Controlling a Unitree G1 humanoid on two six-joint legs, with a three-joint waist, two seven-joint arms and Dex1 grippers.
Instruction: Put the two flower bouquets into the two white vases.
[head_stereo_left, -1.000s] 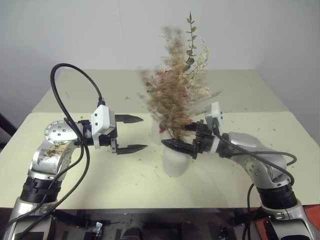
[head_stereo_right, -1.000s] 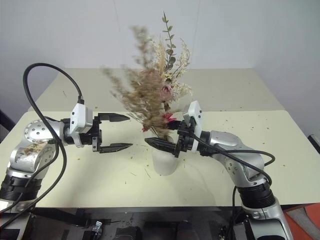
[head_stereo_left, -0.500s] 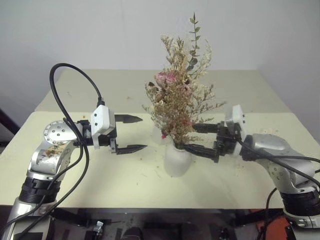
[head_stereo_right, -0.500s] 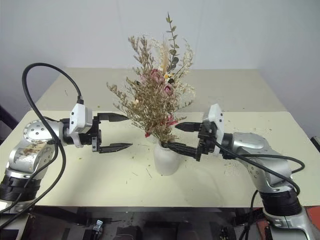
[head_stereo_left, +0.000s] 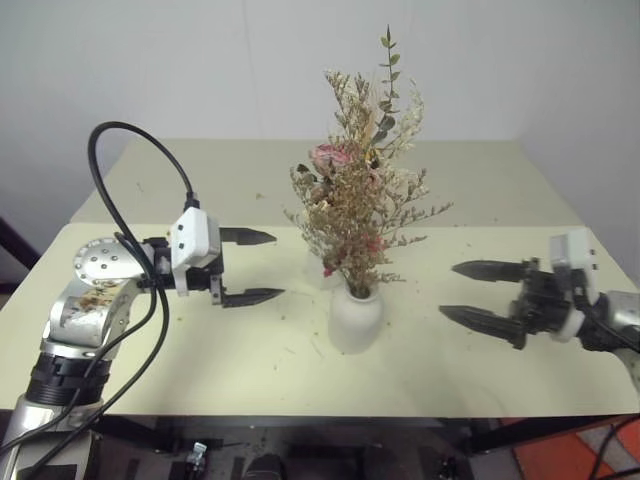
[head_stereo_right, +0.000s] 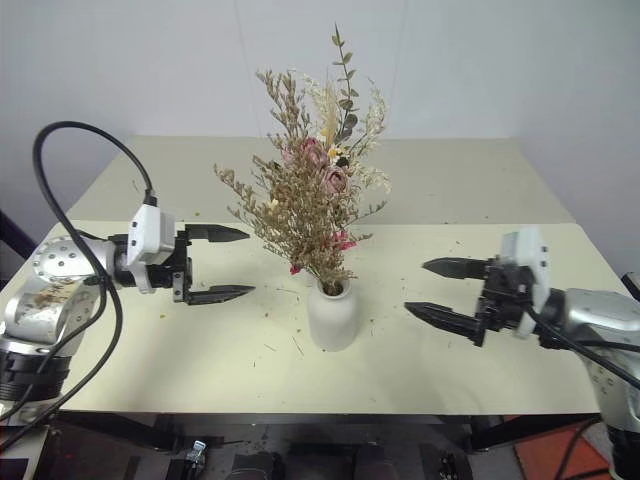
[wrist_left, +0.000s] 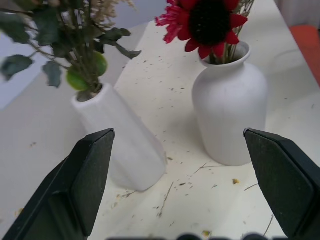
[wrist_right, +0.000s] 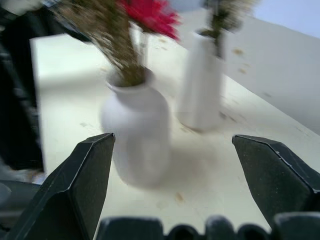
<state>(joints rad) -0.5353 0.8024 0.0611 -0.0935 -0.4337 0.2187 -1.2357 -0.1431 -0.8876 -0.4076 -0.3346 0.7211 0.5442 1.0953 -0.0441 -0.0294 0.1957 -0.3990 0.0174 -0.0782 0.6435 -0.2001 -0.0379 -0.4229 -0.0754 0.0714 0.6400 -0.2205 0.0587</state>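
Nearest you, toward the front edge of the pale cream table (head_stereo_left: 250, 370), stands the shorter, rounded matte white ceramic vase (head_stereo_left: 355, 318), roughly midway between the table's left and right edges. The brown, wispy dried bunch with small red-pink daisies (head_stereo_left: 350, 225) sits in its small neck, stems down and upright; in the left wrist view you can see a red daisy head (wrist_left: 202, 22) just above the rim.

At about the same depth, you have both arms hanging above the table on either side of that vase. The left gripper (head_stereo_left: 248, 268) is released, its two black fingers spread and pointing toward the vase, holding nothing and clear of it. The right gripper (head_stereo_left: 485, 293) is also released, fingers wide and empty, well apart from the vase near the table's right edge.

Just behind the round vase, you will find the tall, narrow, tapered white ceramic vase (wrist_left: 122, 145), largely hidden behind the brown bunch in the head views. It holds the dried bunch of pink roses, cream grasses and green sprig (head_stereo_right: 335, 130), which rises highest. Small dry flecks of plant litter (head_stereo_right: 290, 345) are scattered over the tabletop around both vases.
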